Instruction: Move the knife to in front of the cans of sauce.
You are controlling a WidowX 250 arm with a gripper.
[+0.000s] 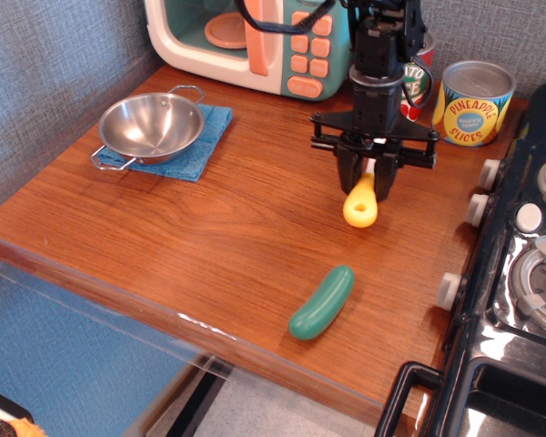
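Observation:
My gripper (371,185) is shut on the knife (361,206). Its yellow handle with the loop hole hangs down below the fingers, just above the wooden counter (209,228). The white blade is hidden between the fingers. The two cans of sauce stand at the back right: the tomato sauce can (417,80) is partly hidden behind my arm, and the yellow pineapple slices can (473,102) is in full view. The gripper is a short way in front of the tomato can.
A green pickle toy (322,301) lies near the front edge. A steel bowl (152,127) sits on a blue cloth (210,133) at the left. A toy microwave (255,41) stands at the back. A black stove (523,264) borders the right side.

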